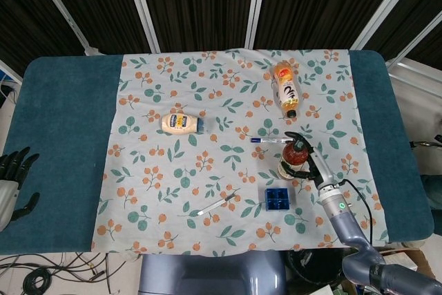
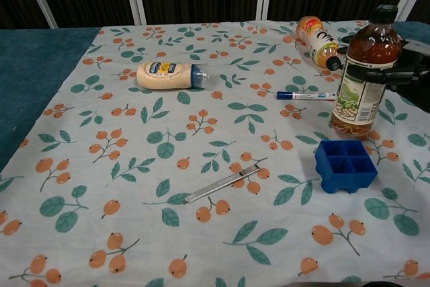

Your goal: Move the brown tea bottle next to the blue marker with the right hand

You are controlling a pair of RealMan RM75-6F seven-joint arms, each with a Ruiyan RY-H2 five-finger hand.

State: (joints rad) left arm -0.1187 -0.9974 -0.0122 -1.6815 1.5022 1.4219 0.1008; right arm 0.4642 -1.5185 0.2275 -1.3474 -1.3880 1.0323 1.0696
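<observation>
The brown tea bottle [image 2: 363, 78] stood upright on the flowery cloth [image 2: 134, 166], just beside the blue marker [image 2: 306, 95], w/ the blue tray [image 2: 345, 165] near it on the robot's side. The right hand [image 2: 396, 72] was wrapped round the bottle's upper part, fingers pressed on it. From the head view the right hand [image 1: 312, 160] sat on the far-right side of the bottle [image 1: 293, 159].

Step, I think: the putting-down part, almost done. The bottle looked like it touched the cloth, but I can't be sure. Next move prob. needs the fingers to let go softly & pull away sideways, so the tall bottle doesn't tip onto the marker.

Hard to see: most of the right hand is cut off at the chest view's edge. The left hand [image 1: 12, 177] was way off at the table's left edge, half cut off, fingers spread, holding nothing.
</observation>
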